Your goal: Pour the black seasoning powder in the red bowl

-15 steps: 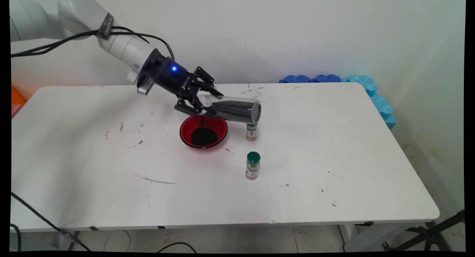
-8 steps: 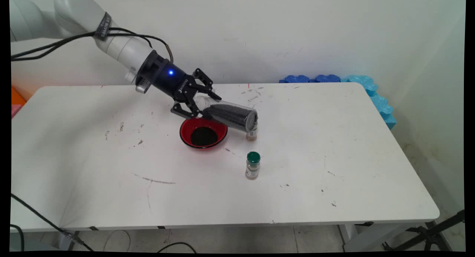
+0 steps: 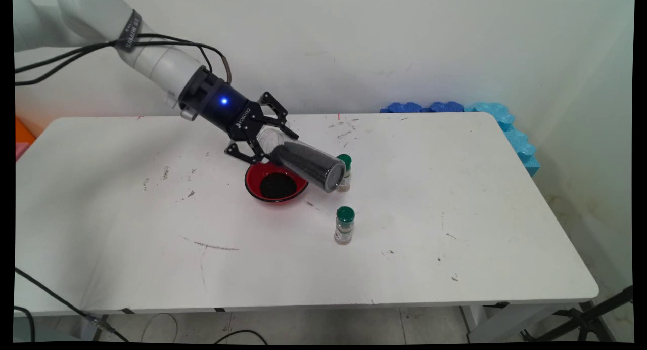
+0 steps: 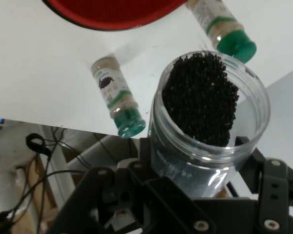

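Above the red bowl (image 3: pixel 276 182), the hand (image 3: pixel 267 140) was clamped on a clear jar (image 3: pixel 303 160) with black grains inside. The jar was tipped on its side, mouth near the hand, with its flat end pointing down and right. That end was just in front of a small spice bottle (image 3: pixel 344 173) with a green cap. Another green-capped bottle (image 3: pixel 344 225) stood near, closer to the front of the bench (image 3: pixel 455 213). The bowl sat on the bench under the hand and already had a dark pile of grains in it. Lots of grains were in the jar too, as the hand view showed. None were falling out.
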Action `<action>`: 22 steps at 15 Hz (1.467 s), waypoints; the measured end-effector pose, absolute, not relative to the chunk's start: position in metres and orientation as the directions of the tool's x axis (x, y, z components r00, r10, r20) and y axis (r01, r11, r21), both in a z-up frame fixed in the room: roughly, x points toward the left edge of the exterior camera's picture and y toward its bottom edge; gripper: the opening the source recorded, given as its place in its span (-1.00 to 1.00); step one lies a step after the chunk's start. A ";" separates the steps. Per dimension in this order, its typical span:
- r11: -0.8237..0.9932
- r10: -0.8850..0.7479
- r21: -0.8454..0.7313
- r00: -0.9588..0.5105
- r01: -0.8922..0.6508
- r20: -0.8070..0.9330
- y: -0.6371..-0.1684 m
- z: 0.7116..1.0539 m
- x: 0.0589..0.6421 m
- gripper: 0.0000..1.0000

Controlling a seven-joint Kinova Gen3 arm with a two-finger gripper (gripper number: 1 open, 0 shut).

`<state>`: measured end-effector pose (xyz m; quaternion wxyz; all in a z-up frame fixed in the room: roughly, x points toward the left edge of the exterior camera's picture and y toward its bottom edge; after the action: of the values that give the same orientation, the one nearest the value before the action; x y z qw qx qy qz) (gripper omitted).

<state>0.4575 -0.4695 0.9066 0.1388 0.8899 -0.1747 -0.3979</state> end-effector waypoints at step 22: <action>-0.470 -0.870 0.652 0.436 -0.595 -0.229 -0.428 0.954 0.459 -1.00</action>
<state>0.4592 -0.4278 0.9544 0.2468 0.8106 -0.4519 -0.2788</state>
